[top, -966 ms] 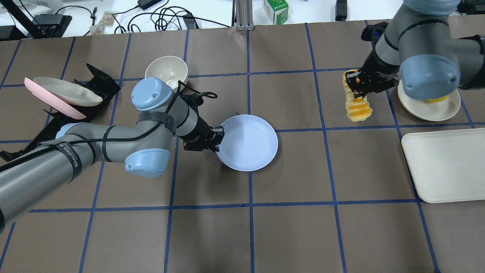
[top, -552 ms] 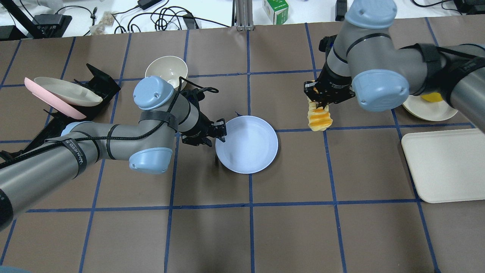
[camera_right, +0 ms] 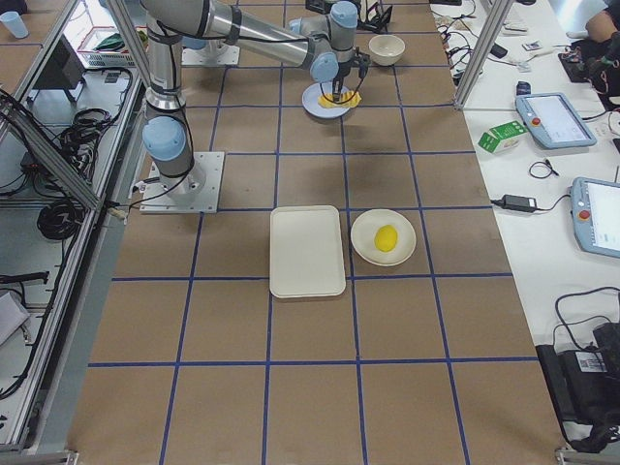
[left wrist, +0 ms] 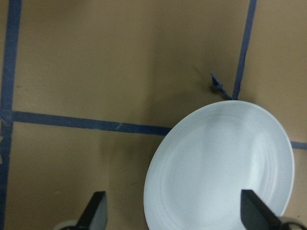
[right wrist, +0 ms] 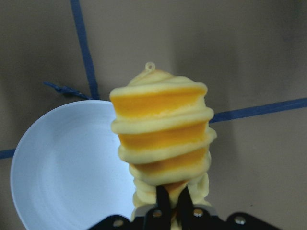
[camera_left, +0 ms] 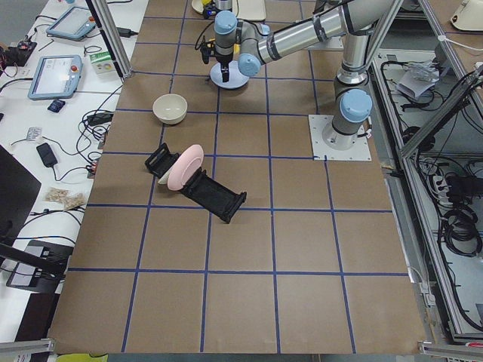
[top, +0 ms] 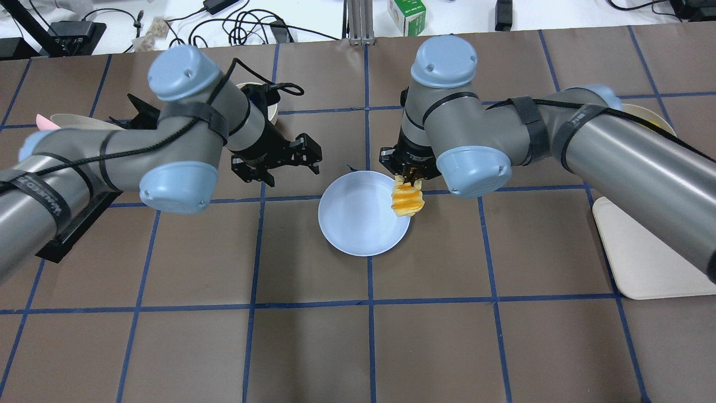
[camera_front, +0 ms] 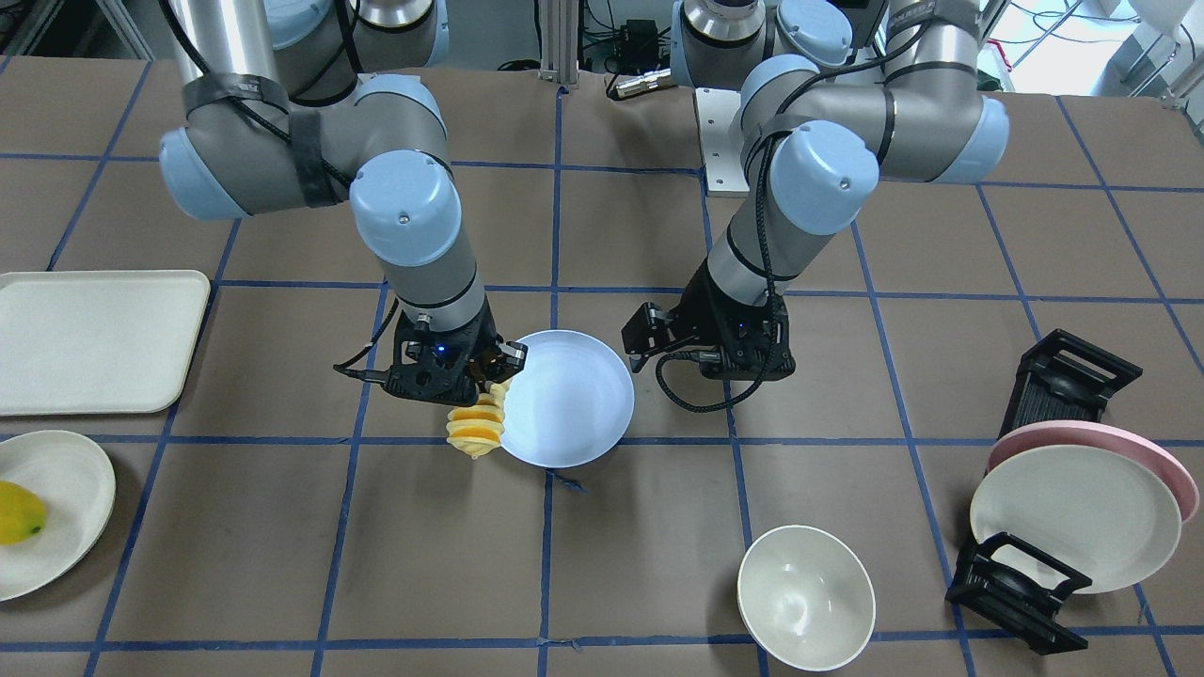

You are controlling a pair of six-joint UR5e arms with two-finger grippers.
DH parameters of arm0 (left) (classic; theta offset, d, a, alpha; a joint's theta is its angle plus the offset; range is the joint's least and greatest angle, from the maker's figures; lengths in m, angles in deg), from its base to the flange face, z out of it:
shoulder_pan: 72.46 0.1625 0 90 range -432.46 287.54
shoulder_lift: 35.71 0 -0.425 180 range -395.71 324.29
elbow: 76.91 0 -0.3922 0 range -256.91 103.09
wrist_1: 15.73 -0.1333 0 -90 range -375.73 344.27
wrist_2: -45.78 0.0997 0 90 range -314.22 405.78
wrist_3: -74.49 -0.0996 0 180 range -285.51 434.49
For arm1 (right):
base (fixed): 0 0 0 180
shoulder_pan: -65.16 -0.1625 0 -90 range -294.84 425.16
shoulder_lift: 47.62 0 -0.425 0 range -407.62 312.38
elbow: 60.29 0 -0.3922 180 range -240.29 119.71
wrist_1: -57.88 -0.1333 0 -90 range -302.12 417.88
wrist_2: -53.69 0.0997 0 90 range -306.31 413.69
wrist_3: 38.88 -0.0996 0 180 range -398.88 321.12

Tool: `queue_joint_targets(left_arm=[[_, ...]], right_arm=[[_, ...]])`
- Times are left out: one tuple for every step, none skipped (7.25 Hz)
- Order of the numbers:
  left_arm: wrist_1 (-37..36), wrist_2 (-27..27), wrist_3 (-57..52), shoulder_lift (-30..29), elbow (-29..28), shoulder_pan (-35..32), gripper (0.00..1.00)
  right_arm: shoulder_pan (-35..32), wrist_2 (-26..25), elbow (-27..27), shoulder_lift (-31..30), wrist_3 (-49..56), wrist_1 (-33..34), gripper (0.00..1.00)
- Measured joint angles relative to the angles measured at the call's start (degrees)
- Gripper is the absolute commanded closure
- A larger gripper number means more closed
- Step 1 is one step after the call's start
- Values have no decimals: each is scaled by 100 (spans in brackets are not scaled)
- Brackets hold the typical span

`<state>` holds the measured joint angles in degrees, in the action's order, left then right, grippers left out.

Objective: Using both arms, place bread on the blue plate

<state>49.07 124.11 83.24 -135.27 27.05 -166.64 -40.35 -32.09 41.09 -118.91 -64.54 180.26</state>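
Note:
The blue plate (top: 358, 224) lies flat near the table's middle, seen also in the front view (camera_front: 574, 400). My right gripper (top: 408, 178) is shut on the top end of the bread (top: 407, 202), a ridged orange-yellow loaf. The bread hangs down over the plate's right rim. The right wrist view shows the bread (right wrist: 163, 139) hanging from the shut fingers, with the plate (right wrist: 67, 163) below and to its left. My left gripper (top: 313, 157) is open and empty, raised off the table just to the left of the plate. The left wrist view shows the plate (left wrist: 220, 163) between its spread fingers.
A black rack holding a pink plate and a cream plate (camera_front: 1082, 503) stands on my left. A cream bowl (camera_front: 804, 597) sits beyond my left arm. A cream tray (top: 654, 252) and a cream plate (camera_front: 56, 527) with a yellow fruit (camera_front: 19, 512) lie on my right.
My right arm has carried the bread leftward from near the cream plate to the blue plate's right rim. My left gripper has drawn back from the plate's left rim and risen.

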Motion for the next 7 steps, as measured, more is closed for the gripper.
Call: queue_joint_targets(left_arm=[[863, 270, -419, 183, -416, 70, 0], [1480, 421, -743, 359, -708, 168, 0], [1928, 506, -1015, 538, -899, 303, 0], [2257, 592, -1290, 742, -1042, 424, 0], [2430, 768, -1493, 928, -1164, 483, 0], [2496, 953, -1565, 1035, -1277, 500, 0], [2525, 1033, -1491, 1039, -1430, 501, 0]], right_arm=[[-191, 3, 12, 78, -136, 85, 100], [-369, 6, 6, 148, -277, 173, 100], [-506, 8, 6, 232, -398, 294, 100], [-624, 5, 21, 340, -453, 378, 60], [-745, 4, 22, 450, -469, 420, 1], [-805, 9, 8, 508, -460, 436, 0], [-823, 10, -16, 516, -432, 439, 0]])
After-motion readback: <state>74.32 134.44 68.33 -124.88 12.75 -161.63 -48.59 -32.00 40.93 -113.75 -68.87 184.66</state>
